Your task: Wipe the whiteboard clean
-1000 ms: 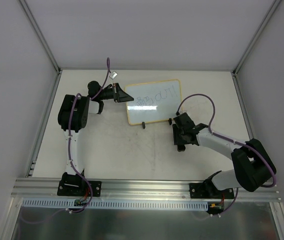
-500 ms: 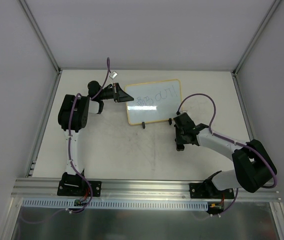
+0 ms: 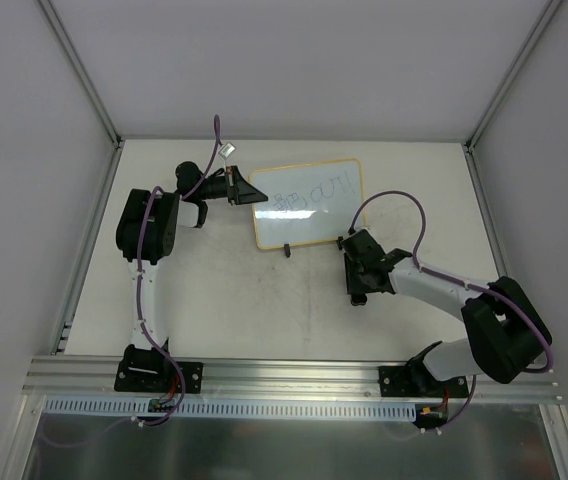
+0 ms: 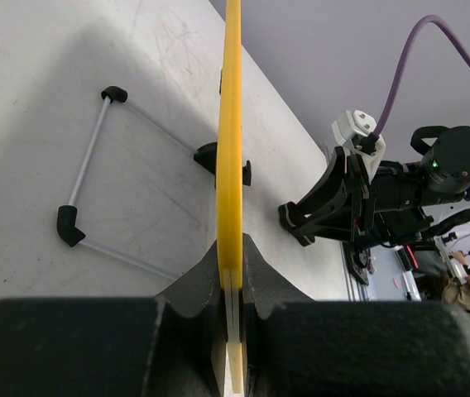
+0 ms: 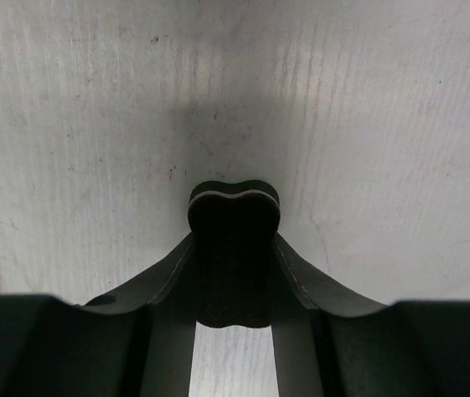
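Note:
The whiteboard [image 3: 307, 203] stands tilted at the back middle of the table, pale yellow frame, with dark scribbles on its white face. My left gripper [image 3: 243, 187] is shut on its left edge. In the left wrist view the yellow frame [image 4: 232, 124] runs edge-on out of the left gripper [image 4: 232, 269]. My right gripper [image 3: 356, 285] sits in front of the board's right foot [image 3: 340, 241], apart from the board. In the right wrist view it [image 5: 233, 248] is shut on a small black eraser [image 5: 233, 217], held just above the bare table.
The board's wire stand [image 4: 94, 161] with black corner pieces lies on the table behind it. The right arm's gripper body [image 4: 347, 203] shows past the board in the left wrist view. Grey walls close the table's sides, and an aluminium rail [image 3: 294, 375] runs along the near edge.
My right gripper with the eraser has shifted slightly left, nearer the board's lower right corner. The left gripper and the board have not moved.

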You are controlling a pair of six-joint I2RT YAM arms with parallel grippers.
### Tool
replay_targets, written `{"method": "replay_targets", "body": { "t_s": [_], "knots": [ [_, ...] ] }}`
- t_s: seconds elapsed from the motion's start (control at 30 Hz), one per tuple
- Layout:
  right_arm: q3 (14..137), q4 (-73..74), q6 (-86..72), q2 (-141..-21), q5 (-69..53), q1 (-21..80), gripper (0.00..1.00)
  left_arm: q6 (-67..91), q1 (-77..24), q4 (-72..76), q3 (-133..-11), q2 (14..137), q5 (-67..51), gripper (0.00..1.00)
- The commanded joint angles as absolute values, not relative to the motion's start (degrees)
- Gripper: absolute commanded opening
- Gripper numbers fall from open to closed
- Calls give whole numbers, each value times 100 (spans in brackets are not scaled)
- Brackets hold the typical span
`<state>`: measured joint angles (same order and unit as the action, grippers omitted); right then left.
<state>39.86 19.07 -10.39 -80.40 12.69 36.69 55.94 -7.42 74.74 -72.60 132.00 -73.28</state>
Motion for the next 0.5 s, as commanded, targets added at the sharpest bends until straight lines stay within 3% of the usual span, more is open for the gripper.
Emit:
{"method": "replay_targets", "body": {
  "t_s": [0.0,0.1,0.23,0.3,0.4,0.47],
  "knots": [
    [4043,2100,-1265,-7989,1441,3753,36,5168,-800,8640,-7190,13140,-7471,0],
    [4008,2101,-1327,-8024,1459,3779,22,5063,-800,8535,-7137,13096,-7444,0],
    [3982,2153,-1371,-8086,1441,3788,36,4975,-809,8490,-7084,13034,-7427,0],
    [3885,2162,-1424,-8077,1398,3797,37,4948,-826,8481,-7066,13025,-7444,0],
    [3823,2145,-1503,-8077,1319,3814,31,4887,-826,8411,-7049,12999,-7436,0],
    [3832,2153,-1512,-8103,1310,3858,21,4869,-835,8402,-7049,12990,-7436,0]
  ]
}}
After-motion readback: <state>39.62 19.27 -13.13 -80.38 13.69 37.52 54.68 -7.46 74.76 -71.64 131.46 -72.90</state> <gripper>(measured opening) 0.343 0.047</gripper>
